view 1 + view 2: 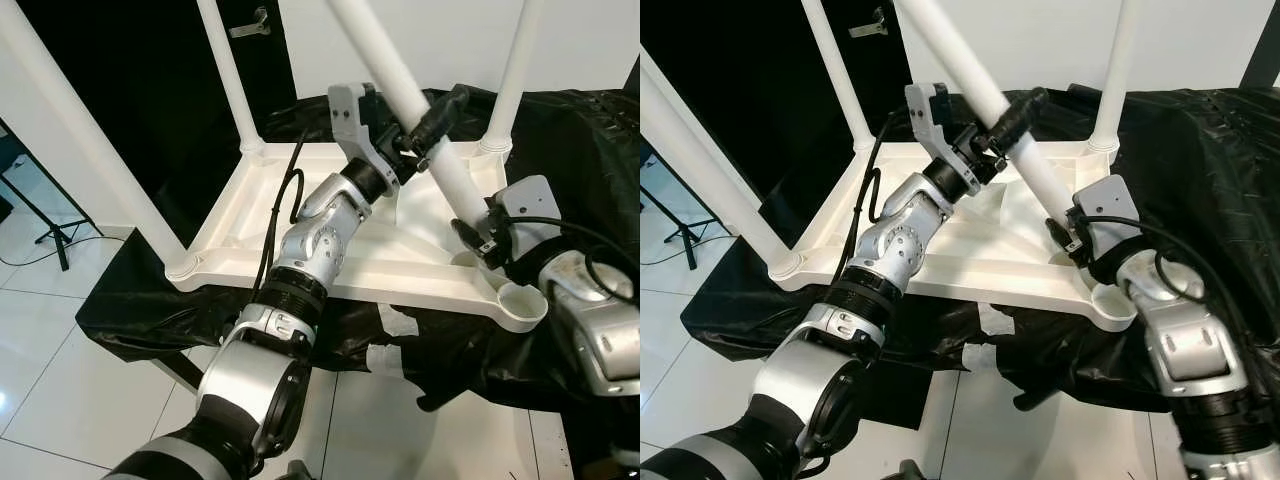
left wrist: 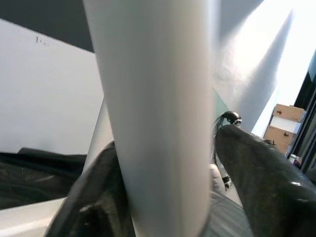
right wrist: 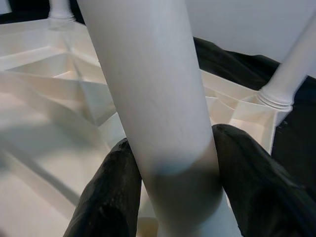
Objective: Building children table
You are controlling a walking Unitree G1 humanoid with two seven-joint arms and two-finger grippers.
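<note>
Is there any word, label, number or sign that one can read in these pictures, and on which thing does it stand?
None can be read.
Cardboard boxes: pale label patches, too blurred to read.
Loose table leg, upturned tabletop, left gripper and right gripper: no text visible.

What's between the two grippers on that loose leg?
Only bare white leg: in the left eye view the left gripper clamps it higher up, the right gripper near its foot.
</note>
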